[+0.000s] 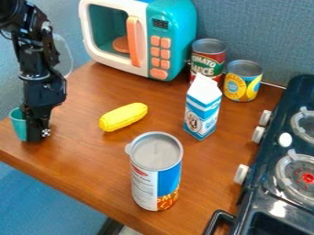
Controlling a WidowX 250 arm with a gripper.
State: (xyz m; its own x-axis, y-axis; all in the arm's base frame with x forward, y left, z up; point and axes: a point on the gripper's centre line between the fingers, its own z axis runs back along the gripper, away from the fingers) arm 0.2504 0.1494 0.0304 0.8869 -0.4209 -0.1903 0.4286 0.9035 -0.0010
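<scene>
Nearest to me on the wooden table (80, 160), a tall can (145, 183) stands upright, with the toy stove (264, 183) over to the right. Farther back, at the table's left edge, the black gripper (38, 136) hangs low right beside the teal cup (18, 125) and partly hides it; from here I can't tell whether its fingers are spread or pinching the cup's wall. I'd judge this the moment of taking hold or letting go. A pick-up calls for a firm grip before a straight lift; a set-down, for spreading clear without tipping the cup. The yellow corn (123, 117) lies well apart from it, the milk carton (202, 110) beyond, then a yellow can (242, 85), a red can (207, 64) and the toy microwave (178, 25) at the back
</scene>
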